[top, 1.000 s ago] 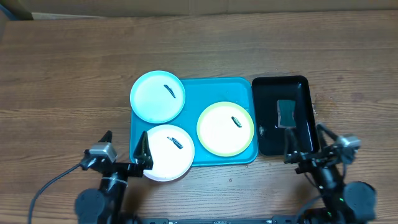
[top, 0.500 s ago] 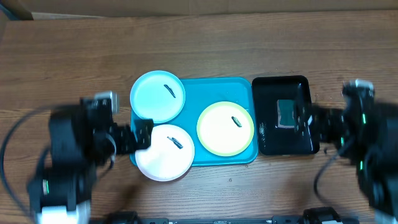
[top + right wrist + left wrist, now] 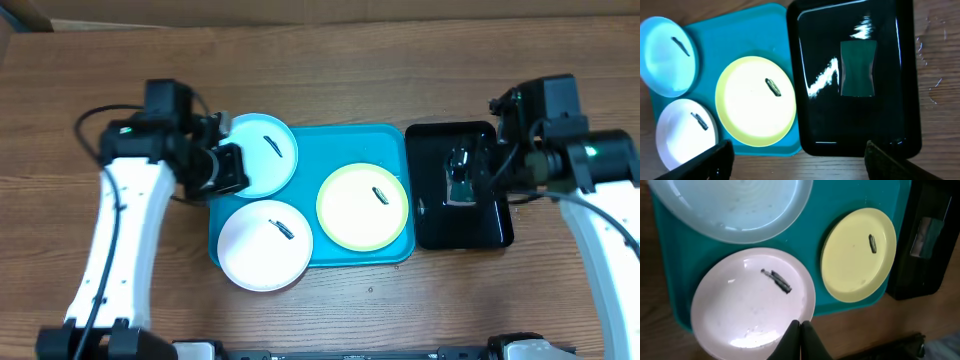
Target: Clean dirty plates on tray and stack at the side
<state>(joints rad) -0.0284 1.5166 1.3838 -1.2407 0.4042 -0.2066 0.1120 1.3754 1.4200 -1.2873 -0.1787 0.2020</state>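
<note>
The turquoise tray [image 3: 390, 250] holds three dirty plates, each with a small dark smear: pale blue [image 3: 262, 155] at its back left, white [image 3: 265, 245] at its front left, yellow-green rimmed [image 3: 362, 207] on the right. The pale blue and white plates overhang the tray's rim. My left gripper [image 3: 228, 168] hovers over the pale blue plate's left edge. In the left wrist view it [image 3: 801, 339] is shut with nothing between its fingers. My right gripper [image 3: 468, 172] hangs above the black tray, and in the right wrist view it [image 3: 800, 165] is open and empty.
A smaller black tray [image 3: 465, 232] stands right of the turquoise tray, touching it. A dark green pad [image 3: 460, 180] lies inside it. Bare wooden table [image 3: 120, 300] surrounds both trays, and a cardboard edge [image 3: 25, 15] runs along the back.
Both arms moved from the table's front edge and swung out over the trays. The left gripper went from open to shut. The right gripper stayed open.
</note>
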